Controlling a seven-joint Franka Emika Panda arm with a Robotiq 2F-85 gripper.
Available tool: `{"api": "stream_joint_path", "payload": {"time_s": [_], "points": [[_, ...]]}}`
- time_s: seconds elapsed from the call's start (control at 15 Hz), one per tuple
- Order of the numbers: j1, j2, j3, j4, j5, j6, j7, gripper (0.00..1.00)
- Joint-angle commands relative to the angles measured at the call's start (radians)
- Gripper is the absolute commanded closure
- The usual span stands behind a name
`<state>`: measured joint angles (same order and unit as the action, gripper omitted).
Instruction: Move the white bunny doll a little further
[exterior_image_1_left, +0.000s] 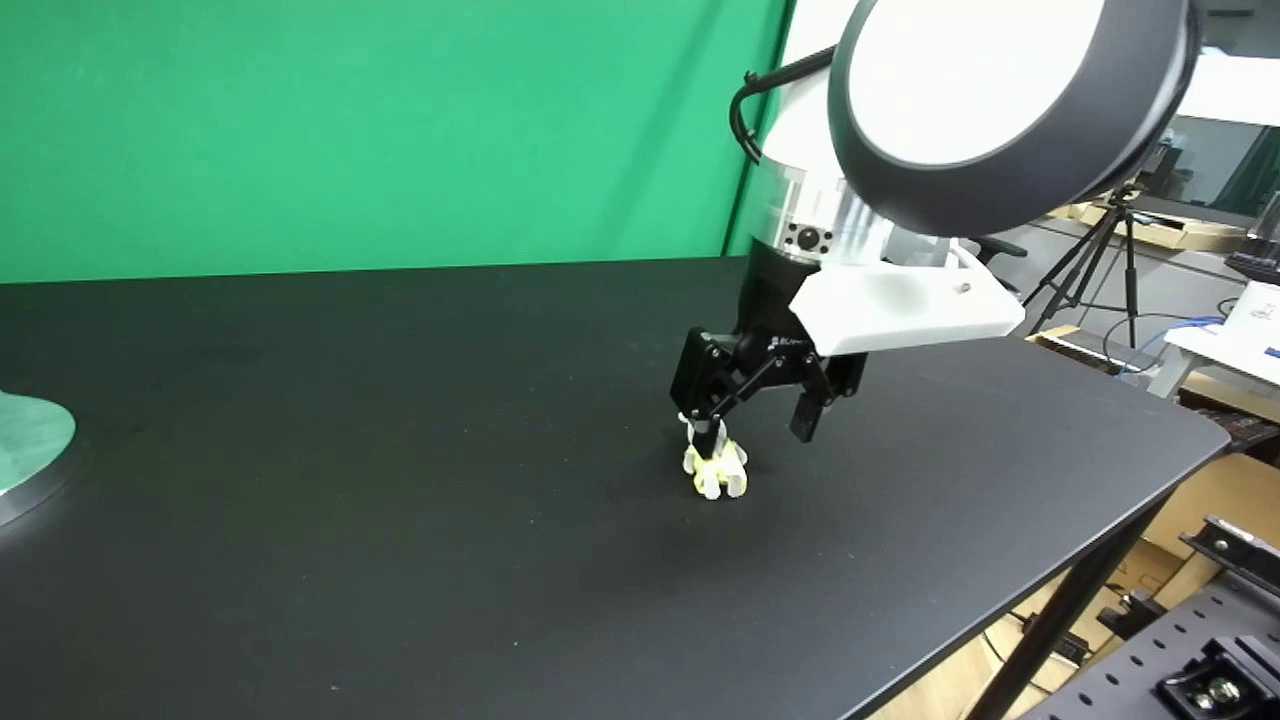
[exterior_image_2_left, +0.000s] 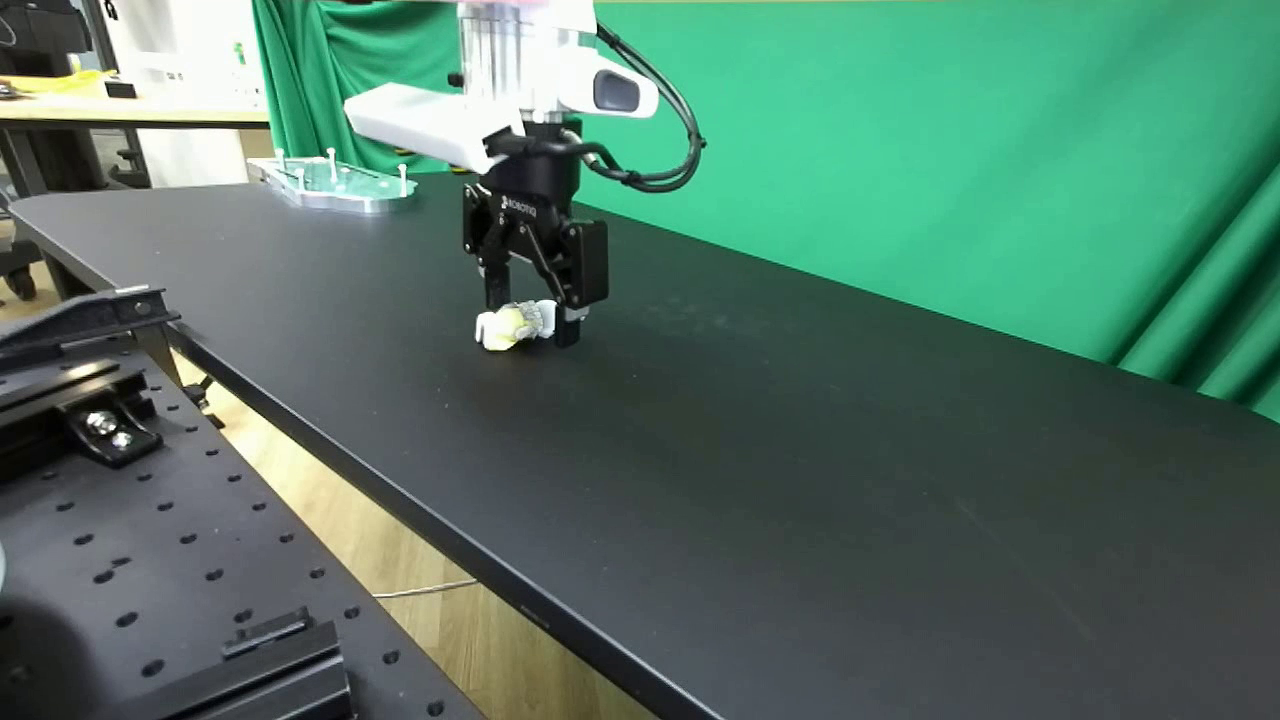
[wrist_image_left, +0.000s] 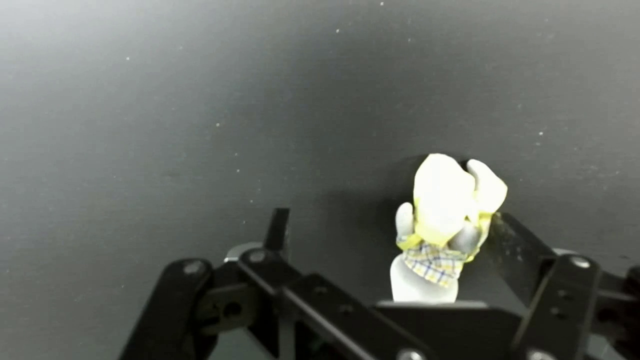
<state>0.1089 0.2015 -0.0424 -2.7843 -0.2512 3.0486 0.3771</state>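
The white bunny doll is a small cream-white plush with a yellow and checked garment. It lies on the black table under my gripper and shows in both exterior views (exterior_image_1_left: 730, 468) (exterior_image_2_left: 510, 327). In the wrist view the doll (wrist_image_left: 442, 200) lies between the fingers, close to the right finger. It seems to touch that finger, but I cannot be sure. A wide gap separates it from the left finger. My gripper (wrist_image_left: 391, 216) is open, fingers pointing down near the table, also in both exterior views (exterior_image_1_left: 757, 432) (exterior_image_2_left: 532, 318). The doll's lower end is hidden behind the gripper in the wrist view.
The black table (exterior_image_1_left: 400, 520) has a front edge beside a perforated metal base (exterior_image_2_left: 200, 530). A transparent plate with upright pegs (exterior_image_2_left: 335, 190) stands at the table's far end. A greenish flat object (exterior_image_1_left: 30, 440) sits at the left edge. A green curtain (exterior_image_1_left: 380, 130) hangs behind the table.
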Motion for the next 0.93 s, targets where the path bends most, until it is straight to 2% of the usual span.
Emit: {"api": "stream_joint_path", "payload": {"time_s": [0.0,0.07,0.13,0.2,0.27,0.33,0.73,0.87], "points": [[0.013,0.042,0.024,0.015,0.073,0.013,0.086,0.0],[0.003,0.052,0.045,0.019,0.107,0.009,0.086,0.0],[0.037,0.059,0.033,0.021,0.197,0.007,0.04,0.0],[0.021,0.067,0.06,0.026,0.248,-0.002,0.028,0.25],[0.024,0.072,0.066,0.029,0.289,0.001,0.023,0.26],[0.02,0.074,0.078,0.032,0.325,0.0,0.014,0.32],[0.024,0.045,0.075,0.035,0.401,-0.014,-0.017,0.74],[0.026,0.03,0.067,0.036,0.395,-0.022,-0.026,0.78]]}}
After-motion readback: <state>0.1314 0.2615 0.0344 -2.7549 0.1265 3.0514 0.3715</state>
